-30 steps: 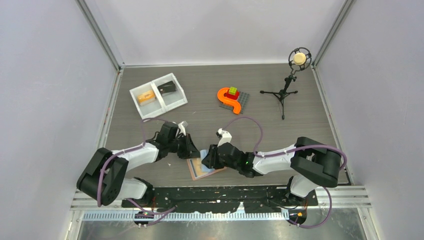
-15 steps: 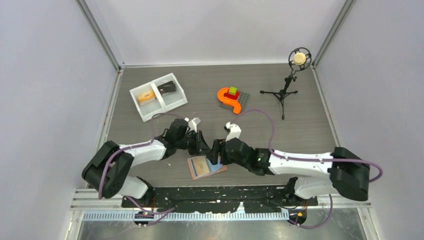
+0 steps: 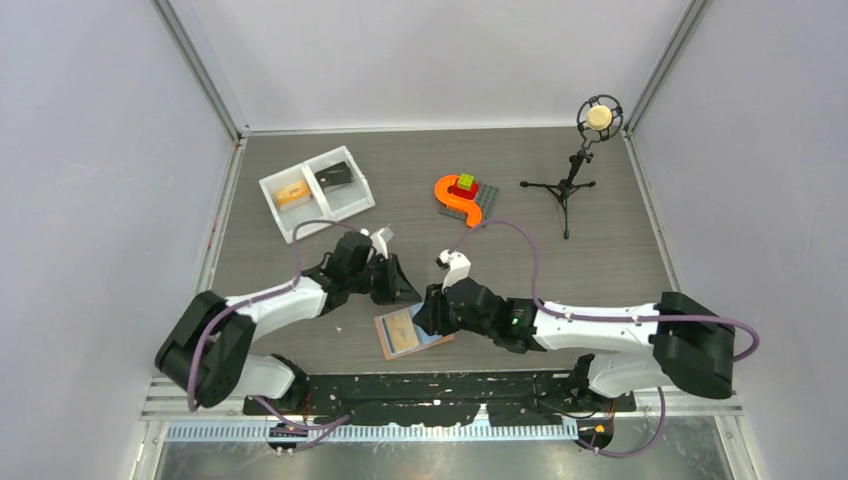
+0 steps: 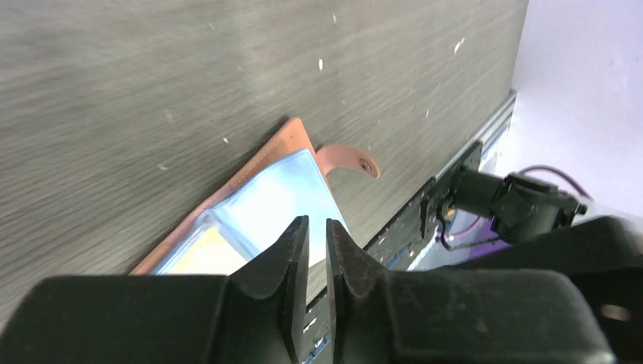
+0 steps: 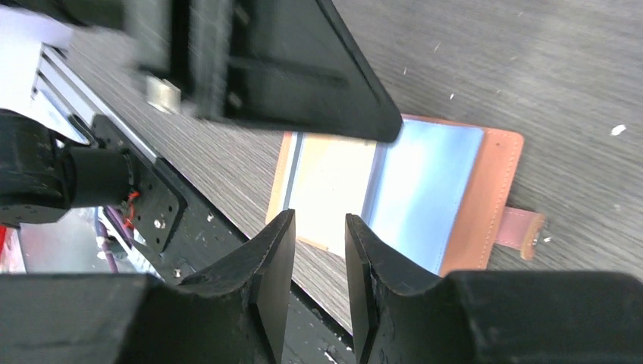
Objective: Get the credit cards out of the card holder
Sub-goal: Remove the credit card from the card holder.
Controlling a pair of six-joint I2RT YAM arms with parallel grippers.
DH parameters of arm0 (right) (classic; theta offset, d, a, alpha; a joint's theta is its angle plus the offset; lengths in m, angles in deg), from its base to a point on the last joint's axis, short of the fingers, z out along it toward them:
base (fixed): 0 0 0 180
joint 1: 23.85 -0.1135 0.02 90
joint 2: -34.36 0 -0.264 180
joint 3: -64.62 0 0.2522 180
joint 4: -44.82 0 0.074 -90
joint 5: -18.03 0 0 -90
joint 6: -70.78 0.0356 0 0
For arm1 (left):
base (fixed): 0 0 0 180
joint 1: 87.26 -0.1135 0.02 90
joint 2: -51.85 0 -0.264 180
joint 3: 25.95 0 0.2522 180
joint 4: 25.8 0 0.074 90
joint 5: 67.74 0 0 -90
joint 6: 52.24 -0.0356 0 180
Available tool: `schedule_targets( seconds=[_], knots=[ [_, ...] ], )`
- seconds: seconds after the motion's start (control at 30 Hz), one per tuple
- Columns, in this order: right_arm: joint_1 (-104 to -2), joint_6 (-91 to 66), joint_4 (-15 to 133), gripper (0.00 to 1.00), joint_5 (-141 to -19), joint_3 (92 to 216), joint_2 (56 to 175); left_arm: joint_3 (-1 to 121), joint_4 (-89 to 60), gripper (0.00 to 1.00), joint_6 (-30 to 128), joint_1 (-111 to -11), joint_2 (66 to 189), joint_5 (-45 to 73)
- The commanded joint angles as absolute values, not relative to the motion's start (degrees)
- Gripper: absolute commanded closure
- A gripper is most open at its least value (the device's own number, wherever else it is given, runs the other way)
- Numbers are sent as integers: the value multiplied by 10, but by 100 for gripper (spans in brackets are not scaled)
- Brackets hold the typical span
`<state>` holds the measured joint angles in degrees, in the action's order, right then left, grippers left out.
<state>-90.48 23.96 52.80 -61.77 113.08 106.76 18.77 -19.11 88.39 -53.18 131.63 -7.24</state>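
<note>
Enclosure: pale lilac walls stand on three sides, with metal rails in the corners.
Table (image 3: 600, 270): grey wood-grain top. The card holder (image 3: 410, 333) lies spread open on it at the near edge, between the two arm bases.
Right arm (image 3: 600, 322): white and black, it stretches in low from the right of the card holder.
Left arm (image 3: 270, 305): same build, it reaches in from the left of the card holder.
White tray (image 3: 316, 193): well beyond the card holder and to its left. One compartment holds a tan item, the other a dark one.
Microphone stand (image 3: 568, 185): well beyond the card holder and to its right, on a small tripod.
Orange toy (image 3: 458, 200): beyond the card holder, on a grey plate, with red and green blocks on top.
Card holder: flat on the table, salmon-brown border, light blue pockets facing up.
Right gripper (image 5: 318, 227): over the card holder's right side. Its fingers are apart with nothing between them, and the pockets show through the gap.
Left gripper (image 4: 318, 227): just past the card holder's far edge. Its fingers are almost together with a thin slit between them, and nothing is in it.
Credit card (image 5: 334, 186): pale yellow, sitting in the half of the card holder away from the tab.
Tab (image 5: 523, 231): small and brown, it sticks out from one short side of the card holder.
</note>
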Motion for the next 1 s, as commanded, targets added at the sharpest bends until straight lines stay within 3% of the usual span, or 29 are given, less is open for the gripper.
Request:
schedule_targets(
  seconds=[0.0, 0.23, 0.4, 0.6, 0.97],
  knots=[
    [-913, 223, 471, 62, -643, 1156, 1111, 215, -60, 82, 844, -578, 1220, -11],
    [-938, 214, 547, 37, -602, 1228, 1196, 189, 79, 74, 810, -626, 1089, 57],
    [-961, 212, 626, 24, -551, 1298, 1252, 178, 133, 72, 796, -645, 1059, 56],
    [-981, 213, 711, 22, -503, 1357, 1300, 159, 113, 71, 801, -652, 1064, 38],
    [-988, 224, 717, 25, -510, 1377, 1337, 140, 76, 71, 808, -652, 1086, 10]
  ],
)
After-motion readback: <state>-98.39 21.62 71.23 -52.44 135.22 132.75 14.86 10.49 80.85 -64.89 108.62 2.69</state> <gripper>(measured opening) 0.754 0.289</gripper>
